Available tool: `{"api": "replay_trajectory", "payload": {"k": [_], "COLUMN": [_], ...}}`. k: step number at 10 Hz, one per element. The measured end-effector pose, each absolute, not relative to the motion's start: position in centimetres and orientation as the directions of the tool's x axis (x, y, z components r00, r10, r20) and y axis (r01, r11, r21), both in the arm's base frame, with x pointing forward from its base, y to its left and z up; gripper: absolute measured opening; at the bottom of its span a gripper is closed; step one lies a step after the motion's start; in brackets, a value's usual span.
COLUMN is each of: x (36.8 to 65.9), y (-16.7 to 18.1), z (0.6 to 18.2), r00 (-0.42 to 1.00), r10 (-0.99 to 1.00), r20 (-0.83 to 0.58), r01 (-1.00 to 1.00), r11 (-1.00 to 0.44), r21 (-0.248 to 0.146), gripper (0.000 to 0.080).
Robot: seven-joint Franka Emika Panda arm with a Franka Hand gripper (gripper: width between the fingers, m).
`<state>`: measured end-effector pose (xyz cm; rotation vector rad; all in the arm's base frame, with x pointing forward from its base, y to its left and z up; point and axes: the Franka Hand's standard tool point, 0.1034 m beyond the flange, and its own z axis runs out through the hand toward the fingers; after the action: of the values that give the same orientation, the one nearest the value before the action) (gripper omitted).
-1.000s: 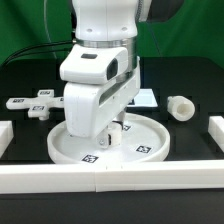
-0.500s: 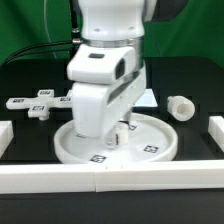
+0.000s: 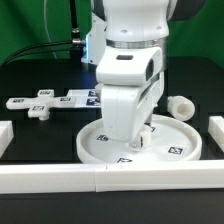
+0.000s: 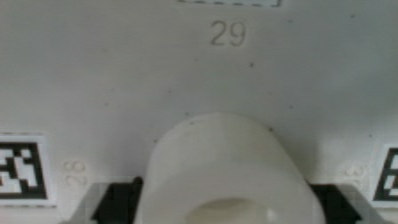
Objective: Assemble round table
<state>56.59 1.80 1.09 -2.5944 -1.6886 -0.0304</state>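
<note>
The large white rimmed disc [image 3: 186, 147] lies flat near the front rail, with tags on its face. My gripper [image 3: 142, 134] stands straight down over the disc's middle and is shut on its central hub [image 3: 148, 128]. In the wrist view the rounded hub [image 4: 217, 160] fills the gap between my dark finger pads [image 4: 118, 203], with the disc face [image 4: 107, 90] behind it. The short cylinder leg [image 3: 181, 106] lies on its side at the exterior view's right. The small flat base piece [image 3: 40, 108] with tags lies at the exterior view's left.
Long white border rails run along the front [image 3: 110, 178], the left [image 3: 4, 135] and the right [image 3: 216, 132]. A corner of the marker board [image 3: 92, 97] shows beside the arm, which hides the rest of it. Green cloth hangs behind the black table.
My gripper has moved toward the exterior view's right, and the disc has slid along with it. The leg and base piece have not moved.
</note>
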Motion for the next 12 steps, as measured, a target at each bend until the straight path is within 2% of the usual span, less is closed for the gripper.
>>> {"api": "replay_trajectory", "payload": {"k": [5, 8, 9, 10, 11, 12], "x": [56.7, 56.6, 56.6, 56.6, 56.6, 56.8], "y": [3.8, 3.8, 3.8, 3.8, 3.7, 3.1], "z": [1.1, 1.1, 1.1, 1.1, 1.1, 1.8], "r00": [0.436, 0.441, 0.441, 0.441, 0.441, 0.440], "r10": [0.899, 0.896, 0.896, 0.896, 0.896, 0.897], "r20": [0.047, 0.046, 0.046, 0.046, 0.046, 0.044], "r01": [0.900, 0.897, 0.897, 0.897, 0.898, 0.898], "r11": [-0.435, -0.440, -0.440, -0.440, -0.440, -0.440], "r21": [-0.026, -0.027, -0.027, -0.027, -0.026, -0.015], "gripper": [0.0409, 0.0415, 0.0594, 0.0594, 0.0640, 0.0647]}}
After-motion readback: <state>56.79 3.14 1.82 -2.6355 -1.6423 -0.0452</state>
